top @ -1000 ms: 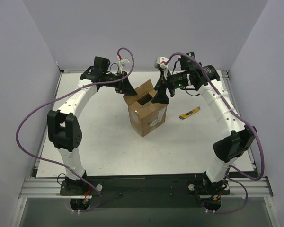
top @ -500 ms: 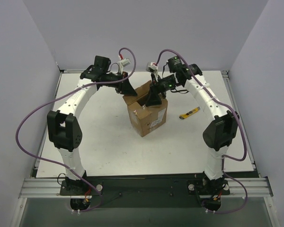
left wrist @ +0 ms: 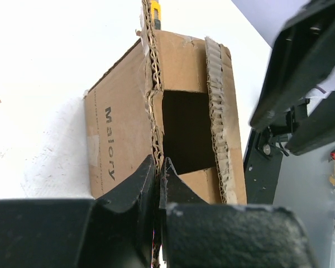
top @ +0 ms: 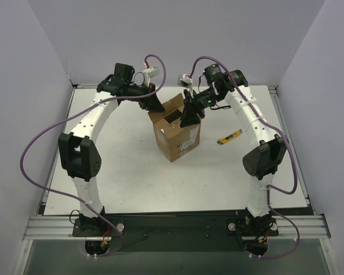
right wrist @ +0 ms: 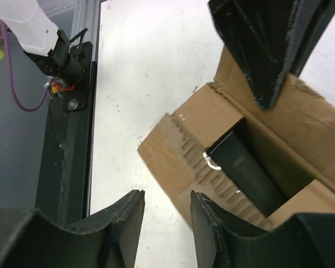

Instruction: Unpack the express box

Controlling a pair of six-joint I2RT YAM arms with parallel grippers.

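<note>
Left wrist: left fingers (left wrist: 133, 192) pinch express box (left wrist: 123, 120) flap; right fingers (right wrist: 125, 219) parted.

Brown corrugated cardboard express box (top: 175, 140), black lettering on one side, a white, black-printed shipping label (top: 186, 146) on another; white bench (top: 132, 172); slim yellow-and-black utility knife (top: 229, 137); matte black left pincer (left wrist: 158, 163) and right pincer (right wrist: 166, 195); white arms (top: 92, 117).

Both arms arch inward from their bases, the 2 wrists angled down toward each other. The left end effector (left wrist: 158, 164) pinches a flap of the express box (left wrist: 123, 128); the right end effector (right wrist: 167, 198) hovers, fingers parted.
</note>
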